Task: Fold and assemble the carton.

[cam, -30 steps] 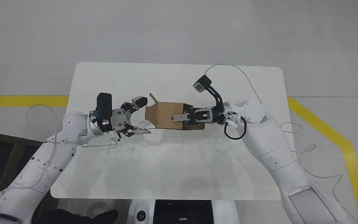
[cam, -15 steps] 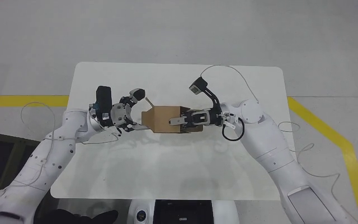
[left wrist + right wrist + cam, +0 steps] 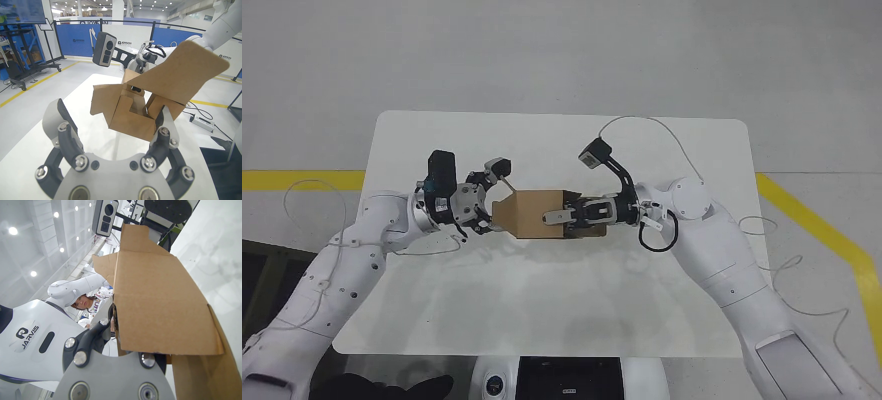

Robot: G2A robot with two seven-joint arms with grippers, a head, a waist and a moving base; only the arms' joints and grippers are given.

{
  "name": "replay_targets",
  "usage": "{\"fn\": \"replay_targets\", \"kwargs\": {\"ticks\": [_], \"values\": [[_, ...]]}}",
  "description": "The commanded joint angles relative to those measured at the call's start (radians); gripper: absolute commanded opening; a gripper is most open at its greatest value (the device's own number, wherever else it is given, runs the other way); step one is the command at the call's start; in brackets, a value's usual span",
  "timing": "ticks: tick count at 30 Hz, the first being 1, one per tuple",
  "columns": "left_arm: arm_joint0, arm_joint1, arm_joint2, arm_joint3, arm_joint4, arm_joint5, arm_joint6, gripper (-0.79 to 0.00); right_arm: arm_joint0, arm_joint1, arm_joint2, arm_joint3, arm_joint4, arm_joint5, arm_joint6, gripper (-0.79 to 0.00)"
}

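Observation:
A brown carton [image 3: 537, 212] hangs above the middle of the white table [image 3: 692, 300], lying sideways with its open end toward my left gripper [image 3: 491, 196]. My right gripper [image 3: 564, 214] is shut on a side wall of the carton [image 3: 160, 306], with one finger [image 3: 105, 313] against the cardboard edge. In the left wrist view the carton [image 3: 132, 123] shows several loose flaps, one large flap [image 3: 181, 75] raised. My left gripper [image 3: 113, 115] is open at that open end, and one fingertip [image 3: 165, 117] touches the carton's corner.
A thin cable [image 3: 682, 140] runs over the far right of the table from the right arm. A yellow floor line [image 3: 302, 180] passes both sides. Bare table surface lies in front of and behind the carton.
My left gripper has moved right and closed in on the carton's open end, its fingers now straddling it. The right gripper has shifted the carton slightly left.

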State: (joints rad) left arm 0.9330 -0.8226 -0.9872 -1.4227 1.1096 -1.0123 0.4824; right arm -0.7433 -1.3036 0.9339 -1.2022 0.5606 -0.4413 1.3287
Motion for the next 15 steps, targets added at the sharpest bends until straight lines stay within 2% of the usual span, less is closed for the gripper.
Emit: {"fn": "replay_targets", "kwargs": {"ticks": [1, 15], "values": [[-0.001, -0.002, 0.001, -0.001, -0.002, 0.000, -0.007, 0.000, -0.001, 0.000, 0.001, -0.001, 0.000, 0.000, 0.000, -0.785], [0.009, -0.003, -0.030, 0.015, -0.012, 0.000, -0.015, 0.000, -0.002, 0.004, 0.018, 0.008, 0.001, 0.000, 0.005, -0.785]]}}
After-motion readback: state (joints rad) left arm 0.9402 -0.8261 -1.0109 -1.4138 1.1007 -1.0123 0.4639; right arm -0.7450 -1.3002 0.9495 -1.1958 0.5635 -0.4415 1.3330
